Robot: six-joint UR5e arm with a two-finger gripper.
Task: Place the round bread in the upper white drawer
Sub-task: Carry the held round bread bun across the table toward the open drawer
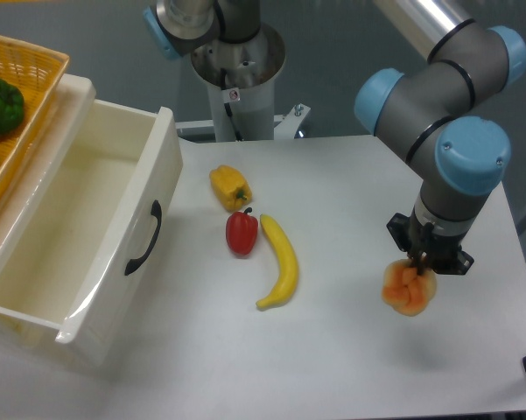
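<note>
The round bread (409, 289) is an orange-golden lumpy bun at the right side of the table. My gripper (420, 268) comes down on it from above and is shut on its top; the bun is lifted well off the table, with a faint shadow beneath it. The upper white drawer (70, 236) stands pulled open at the left, cream-white with a black curved handle (144, 238) on its front panel. Its inside looks empty. The gripper is far to the right of the drawer.
A yellow bell pepper (230, 187), a red pepper (241, 233) and a banana (280, 262) lie in the middle of the table between gripper and drawer. A yellow woven basket (35, 79) with a green pepper (0, 105) sits at the top left above the drawer.
</note>
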